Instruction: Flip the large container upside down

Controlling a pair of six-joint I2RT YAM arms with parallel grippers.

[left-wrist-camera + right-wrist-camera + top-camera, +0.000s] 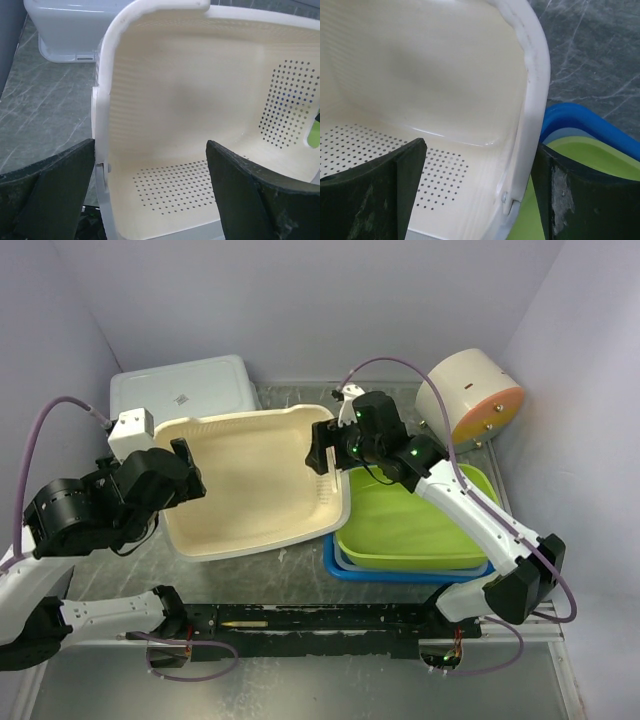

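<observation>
Our large cream perforated plastic container (250,480) sits open side up, its right rim just beside the green plastic tub (415,525). The left gripper (190,472) and right gripper (318,455) stand wide, straddling opposite rims and holding nothing. We should clamp both rims evenly, lift, then rotate together. The tub and the grey lidded box (185,385) behind crowd the swing.

Plain pale lilac walls (300,300) close in the far edge and both side edges of a grey marble-veined worktop (292,572). Soft, even light leaves only faint shadows.
</observation>
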